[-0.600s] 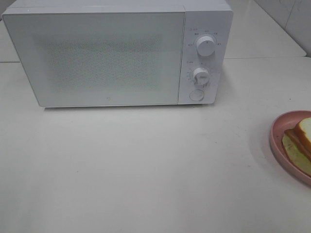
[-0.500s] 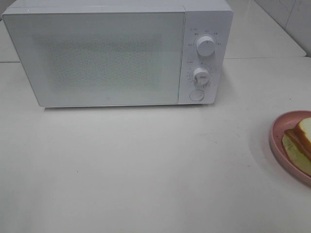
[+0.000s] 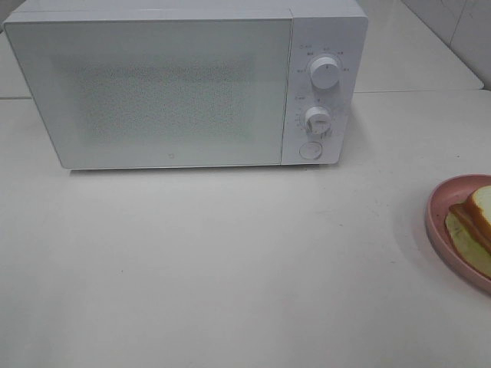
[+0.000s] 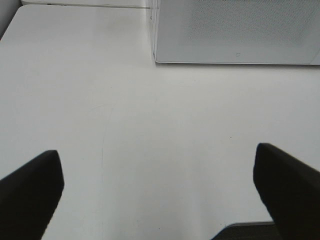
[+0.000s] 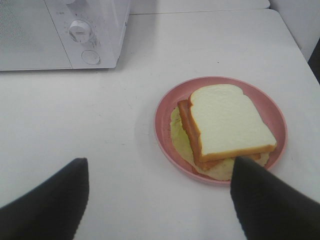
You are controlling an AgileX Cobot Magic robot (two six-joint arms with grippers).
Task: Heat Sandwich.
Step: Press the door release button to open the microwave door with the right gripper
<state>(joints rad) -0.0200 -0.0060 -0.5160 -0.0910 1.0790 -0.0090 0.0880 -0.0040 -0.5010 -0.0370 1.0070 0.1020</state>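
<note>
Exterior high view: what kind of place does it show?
Probably a kitchen-style setup: a white microwave stands on a pale table, and a sandwich lies on a pink plate nearby.

Counter: carries every item listed. Microwave: at the rear of the counter, left of centre in the high view, front facing forward. Door: fills the left part of that front. Control panel: fills the right part, with the upper knob above the lower knob and the button lowest. Plate: on the counter at the right edge of the high view, partly out of frame, forward and right of the microwave, well apart from it. Sandwich: on the plate, inside its rim. Left tool: over bare counter before the microwave's left end. Right tool: over the counter, the plate just ahead.
</note>
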